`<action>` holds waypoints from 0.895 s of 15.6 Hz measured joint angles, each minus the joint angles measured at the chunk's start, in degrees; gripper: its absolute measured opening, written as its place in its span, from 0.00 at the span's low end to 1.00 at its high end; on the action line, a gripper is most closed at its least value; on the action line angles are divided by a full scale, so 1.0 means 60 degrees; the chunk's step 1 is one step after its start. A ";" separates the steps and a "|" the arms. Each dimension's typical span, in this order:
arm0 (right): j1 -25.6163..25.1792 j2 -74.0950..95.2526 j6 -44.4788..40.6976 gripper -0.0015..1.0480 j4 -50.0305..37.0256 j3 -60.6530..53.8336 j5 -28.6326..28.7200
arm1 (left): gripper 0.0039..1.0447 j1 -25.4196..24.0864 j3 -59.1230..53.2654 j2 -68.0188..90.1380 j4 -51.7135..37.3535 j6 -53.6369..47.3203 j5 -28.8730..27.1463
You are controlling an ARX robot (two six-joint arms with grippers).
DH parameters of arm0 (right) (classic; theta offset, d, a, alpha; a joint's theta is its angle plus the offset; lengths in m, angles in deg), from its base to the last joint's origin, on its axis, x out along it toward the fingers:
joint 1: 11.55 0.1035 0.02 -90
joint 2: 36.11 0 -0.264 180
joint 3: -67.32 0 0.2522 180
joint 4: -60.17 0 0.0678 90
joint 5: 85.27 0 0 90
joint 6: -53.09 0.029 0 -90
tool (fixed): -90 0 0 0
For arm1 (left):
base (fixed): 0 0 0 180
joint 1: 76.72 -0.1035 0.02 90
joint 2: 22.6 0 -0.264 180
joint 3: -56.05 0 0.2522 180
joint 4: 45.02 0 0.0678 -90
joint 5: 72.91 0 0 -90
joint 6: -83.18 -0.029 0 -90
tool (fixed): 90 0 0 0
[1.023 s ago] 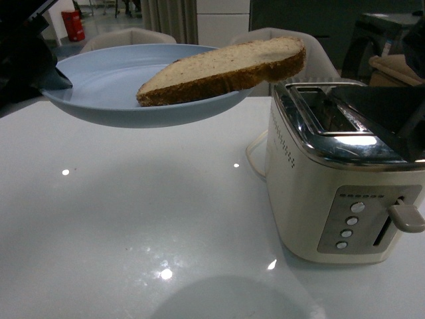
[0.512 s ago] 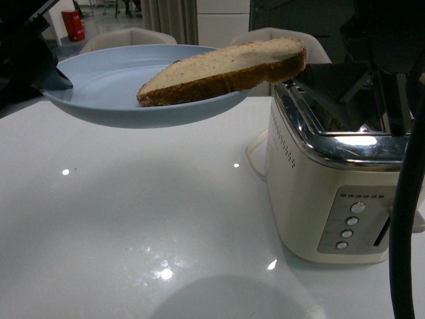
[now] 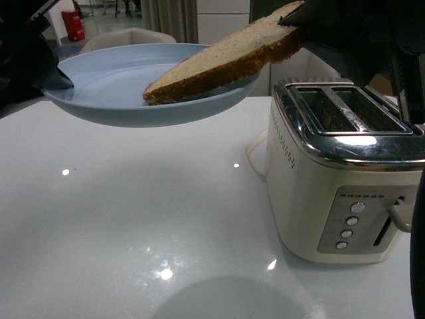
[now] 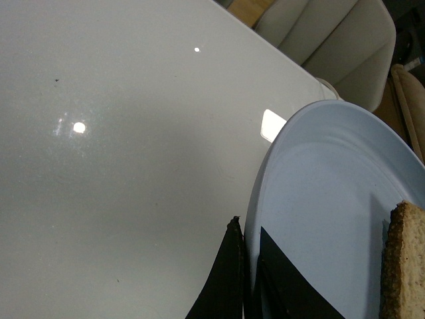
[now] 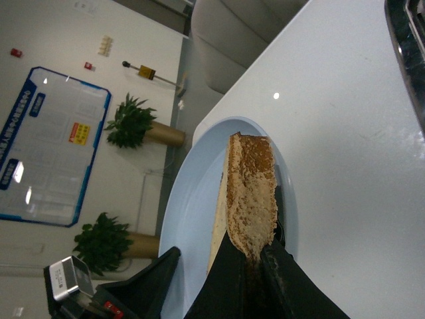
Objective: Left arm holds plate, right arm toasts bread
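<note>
The pale blue plate (image 3: 99, 90) hangs above the white table, and my left gripper (image 3: 58, 77) is shut on its left rim. In the left wrist view the dark jaws (image 4: 247, 256) pinch the plate's (image 4: 332, 193) edge, one above and one below. The bread (image 3: 219, 61) is tilted: its low end rests on the plate and its high right end is clamped in my right gripper (image 3: 295, 16). The right wrist view shows that gripper (image 5: 247, 259) shut on the bread's (image 5: 251, 186) end over the plate (image 5: 189, 212).
A cream and chrome toaster (image 3: 345, 179) stands on the table's right side, with two open slots on top, below and to the right of the raised bread end. Its lever (image 3: 405, 216) is up. Chairs (image 3: 126, 36) stand beyond the table's far edge.
My right gripper has come in over the toaster, closed on the bread's right end and raised it, so the slice now slopes up. Plate and left gripper have stayed put.
</note>
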 joint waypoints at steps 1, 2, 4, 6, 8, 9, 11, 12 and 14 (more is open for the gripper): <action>0.0015 -0.0066 -0.0197 0.03 0.0208 0.0015 -0.0168 | 0.02 0.0000 0.0000 0.0000 0.0000 0.0000 0.0000; 0.0080 -0.0262 -0.0721 0.03 0.0510 0.0029 -0.0699 | 0.02 0.0000 0.0000 0.0000 0.0000 0.0000 0.0000; 0.0193 -0.0943 -0.2127 0.03 0.1104 0.0073 -0.2080 | 0.02 0.0000 0.0000 0.0000 0.0000 0.0004 0.0000; 0.0109 -0.1701 -0.3883 0.03 0.1257 0.0091 -0.3373 | 0.02 0.0000 0.0000 0.0000 -0.0004 0.0000 0.0004; -0.0142 -0.2095 -0.5391 0.03 0.1628 0.0091 -0.3865 | 0.02 0.0000 0.0000 0.0000 -0.0007 0.0000 0.0000; -0.0273 -0.2237 -0.5982 0.03 0.1676 0.0087 -0.4076 | 0.02 0.0000 0.0000 0.0000 -0.0007 0.0000 0.0000; -0.0568 -0.2350 -0.6863 0.03 0.1712 0.0087 -0.4222 | 0.02 0.0000 0.0000 0.0000 -0.0007 0.0004 0.0000; -0.0739 -0.2248 -0.7009 0.03 0.1705 0.0084 -0.4197 | 0.02 0.0000 0.0000 0.0000 -0.0007 0.0004 0.0000; -0.0885 -0.1825 -0.7155 0.03 0.1446 0.0073 -0.4098 | 0.02 0.0000 0.0000 0.0000 -0.0007 0.0004 0.0000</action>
